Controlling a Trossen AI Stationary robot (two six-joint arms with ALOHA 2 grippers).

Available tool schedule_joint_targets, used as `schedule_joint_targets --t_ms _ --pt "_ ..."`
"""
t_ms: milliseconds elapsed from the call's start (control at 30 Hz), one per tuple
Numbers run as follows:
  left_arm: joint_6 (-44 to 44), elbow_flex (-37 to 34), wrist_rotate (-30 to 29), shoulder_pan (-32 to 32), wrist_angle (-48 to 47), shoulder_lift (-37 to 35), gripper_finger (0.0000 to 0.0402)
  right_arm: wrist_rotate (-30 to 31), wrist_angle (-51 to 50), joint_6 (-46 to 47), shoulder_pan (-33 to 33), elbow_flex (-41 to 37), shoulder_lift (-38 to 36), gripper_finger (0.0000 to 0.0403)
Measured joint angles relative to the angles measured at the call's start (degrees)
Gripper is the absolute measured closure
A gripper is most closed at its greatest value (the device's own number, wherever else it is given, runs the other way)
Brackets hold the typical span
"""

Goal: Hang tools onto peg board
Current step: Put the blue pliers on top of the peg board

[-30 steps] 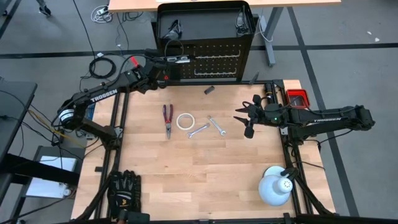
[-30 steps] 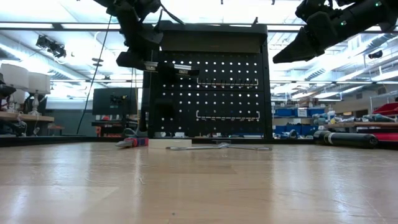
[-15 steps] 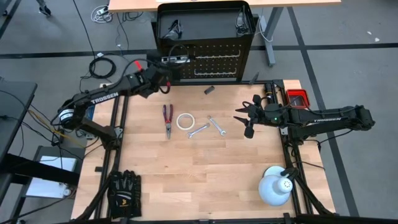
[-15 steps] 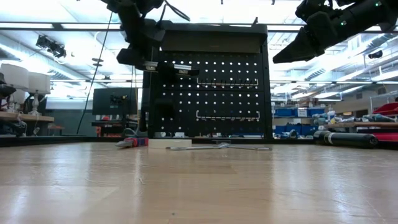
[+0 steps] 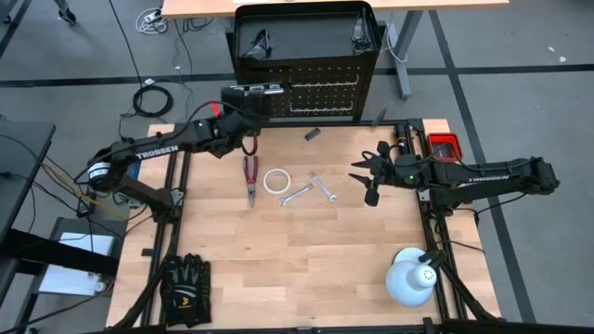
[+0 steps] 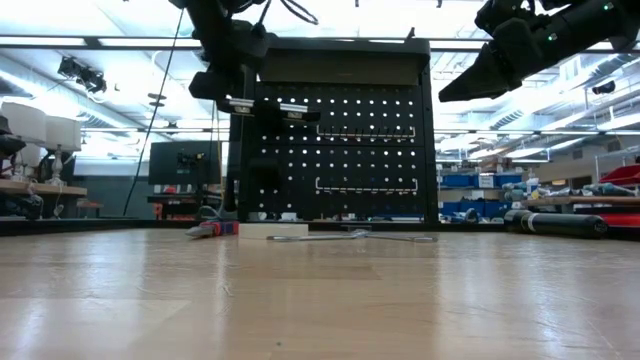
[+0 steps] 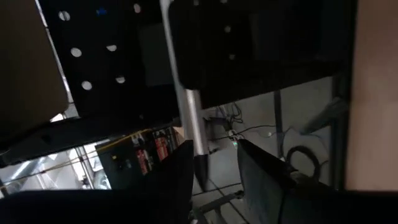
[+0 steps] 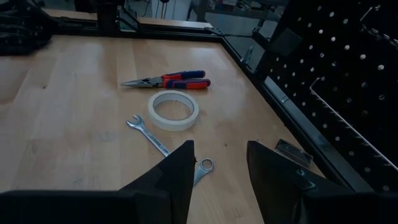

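I am holding my left claw (image 5: pixel 249 119) near the left part of the peg board (image 5: pixel 320 93), raised above the worktop (image 5: pixel 306 250). Its fingers are parted with nothing between them. Just ahead of this claw, a slim level bar (image 5: pixel 252 90) is sitting against the board's upper left holes; I am judging that one tool hung. What look like black-framed glasses (image 5: pixel 258 41) are lying in the tray-like shelf on top of the board, beyond the claw.

Below and just to the right of my left claw, the red-handled pliers (image 5: pixel 250 178) are lying flat on the worktop. Next along come the white tape roll (image 5: pixel 276 180), then the two silver wrenches (image 5: pixel 311 188), which are lying close together, though I cannot tell whether they are touching. None of these four is on a hook. A small dark piece (image 5: pixel 313 134) is resting near the board's foot; I cannot tell what it is.

My right claw (image 5: pixel 369 173) is waiting at the right side, lifted, fingers spread and gripping nothing, with the wrenches and tape in front of it.

By my reckoning the job is barely started: one item up, pliers, tape and both wrenches left. The pliers are lying closest to my left claw, so they seem the likely next pick.
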Motion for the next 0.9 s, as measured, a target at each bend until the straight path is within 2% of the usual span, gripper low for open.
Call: schedule_joint_targets --t_ms 133,300,367,500,567,733,900 --pt "-12.7 0.0 -1.8 -3.4 -7.8 0.0 0.0274 0.0 -0.5 0.2 0.0 0.0 0.0 0.0247" --pt "-36.4 0.0 -0.1 -8.8 -18.3 0.0 0.0274 0.0 -0.8 0.2 0.0 0.0 0.0 0.0247" --pt "-47.5 0.0 5.6 -10.5 -21.4 0.0 0.0274 0.0 -0.8 0.2 0.0 0.0 0.0 0.0247" --pt "-65.2 0.0 24.6 -12.1 -22.2 0.3 0.0274 0.0 -0.8 0.6 0.0 0.0 0.0 0.0247" --pt "-72.6 0.0 29.7 -12.6 -22.4 1.1 0.0275 0.0 -0.8 1.1 0.0 0.0 0.0 0.0247" --pt "-82.3 -3.3 32.5 -13.4 -22.4 4.2 0.0275 0.0 -0.8 1.7 0.0 0.0 0.0 0.0247" --pt "-85.9 -9.2 32.7 -13.0 -19.7 7.8 0.0275 0.0 -0.8 1.3 0.0 0.0 0.0 0.0247"
